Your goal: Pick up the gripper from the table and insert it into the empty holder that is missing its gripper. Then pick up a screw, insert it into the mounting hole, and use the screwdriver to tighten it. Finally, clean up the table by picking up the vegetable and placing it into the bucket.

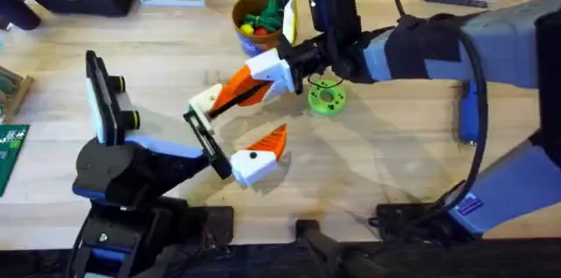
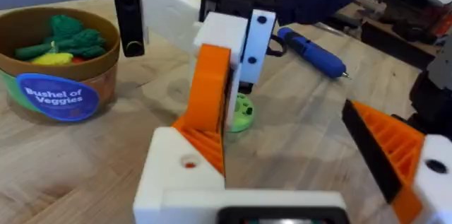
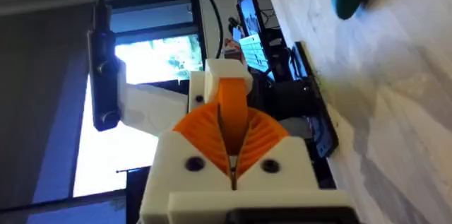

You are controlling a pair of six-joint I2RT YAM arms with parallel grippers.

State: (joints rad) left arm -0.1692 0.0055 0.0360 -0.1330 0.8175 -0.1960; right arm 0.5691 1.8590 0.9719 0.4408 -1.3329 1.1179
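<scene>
— What is held, and where?
— A white-and-orange gripper part (image 3: 227, 86) is clamped between the shut fingers of the right gripper (image 3: 232, 139). It is carried above the middle of the counter (image 1: 394, 181), at about 7 o'clock from the bucket (image 1: 254, 19). The left gripper (image 1: 263, 151) is spread wide, with nothing gripped.

— How should the insertion be done well?
— The part should be lined up squarely with its slot before any push is made, and slid in straight so it does not jam. Which slot is meant cannot be told for certain. The left gripper is best kept motionless as a brace.

— And the arms' poses?
— The right arm is stretched across from 3 o'clock, its wrist tipped down toward 8 o'clock. The left arm is folded low, pointed toward 3 o'clock.

— The screwdriver?
— The screwdriver (image 1: 469, 111) is lying at 3 o'clock, untouched.
</scene>
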